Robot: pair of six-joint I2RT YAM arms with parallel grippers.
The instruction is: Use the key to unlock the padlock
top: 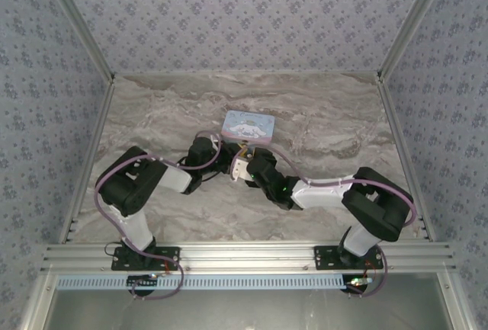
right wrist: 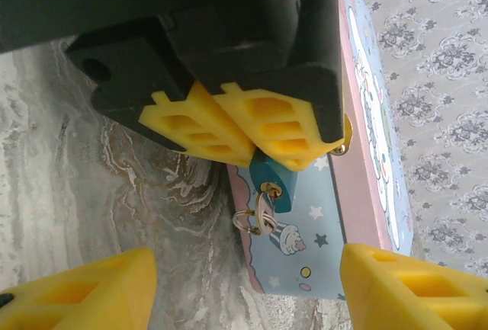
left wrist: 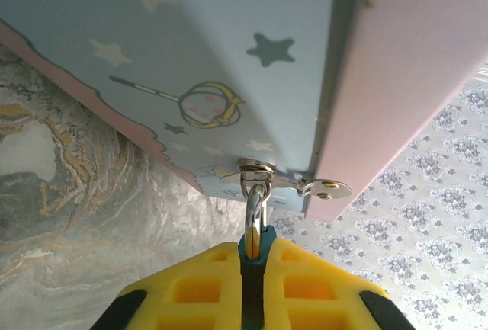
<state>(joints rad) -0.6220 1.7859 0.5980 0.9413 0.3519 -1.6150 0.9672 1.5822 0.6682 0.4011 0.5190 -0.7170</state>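
The teal padlock (left wrist: 255,245) hangs by its metal shackle (left wrist: 256,206) from the hasp of a light blue cartoon tin (left wrist: 229,48). My left gripper (left wrist: 255,288) is shut on the padlock's body. In the right wrist view the padlock (right wrist: 276,184) pokes out below the left gripper's yellow fingers (right wrist: 229,128). The key (right wrist: 264,206) sits in its keyhole, with a small ring (right wrist: 245,222) dangling from it. My right gripper (right wrist: 245,293) is open just short of the key. Its fingertips (right wrist: 84,292) stand wide on either side and touch nothing. Both grippers, left (top: 229,158) and right (top: 248,164), meet at the tin's near side.
The tin (top: 248,126) lies on the marble table (top: 320,124) at its middle, a little toward the back. Patterned walls close in the back and both sides. An aluminium rail (top: 244,254) runs along the near edge, where the arm bases are fixed.
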